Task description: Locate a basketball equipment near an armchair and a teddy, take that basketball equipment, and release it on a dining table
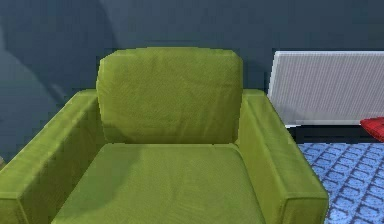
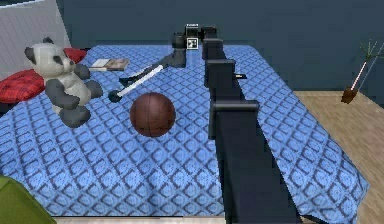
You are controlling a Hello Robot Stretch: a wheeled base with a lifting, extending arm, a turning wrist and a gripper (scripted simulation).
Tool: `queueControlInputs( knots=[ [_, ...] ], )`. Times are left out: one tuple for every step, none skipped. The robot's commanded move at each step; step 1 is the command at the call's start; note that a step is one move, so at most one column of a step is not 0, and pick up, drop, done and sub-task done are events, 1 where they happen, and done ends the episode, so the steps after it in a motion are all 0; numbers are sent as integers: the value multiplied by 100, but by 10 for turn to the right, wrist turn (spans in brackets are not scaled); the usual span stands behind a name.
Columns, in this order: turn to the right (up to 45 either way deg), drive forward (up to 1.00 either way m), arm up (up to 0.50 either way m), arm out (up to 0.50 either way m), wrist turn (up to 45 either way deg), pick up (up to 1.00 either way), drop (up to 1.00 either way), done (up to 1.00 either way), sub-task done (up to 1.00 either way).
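The green armchair (image 1: 170, 130) stands close ahead. The gripper (image 2: 122, 92) shows near the basketball (image 2: 152, 113); jaw state and hold cannot be told.

Blue patterned bed (image 2: 120, 165)
On it lie a teddy (image 2: 62, 80), brown ball (image 2: 152, 113), red cushion (image 2: 20, 87) and book.

My forward view cuts the armchair (image 1: 170, 130) off at the bottom, the headboard (image 1: 325, 88) and a red thing (image 1: 374, 127) at the right. On the arm side view, a red cushion (image 2: 20, 88) runs off the left, a plant (image 2: 358, 80) off the right, the arm (image 2: 245, 150) off the bottom. A flat thing (image 2: 108, 64) by the teddy (image 2: 62, 80) is a book. I cannot tell whether the gripper (image 2: 128, 86) holds anything.
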Motion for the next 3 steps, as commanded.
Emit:
queueControlInputs(
  knots=[
    [0, 0, 0, 0, 390, 0, 0, 0, 0],
    [0, 0, -26, 0, 0, 0, 0, 0, 0],
    [0, 0, 0, 0, 0, 100, 0, 0, 0]
  ],
)
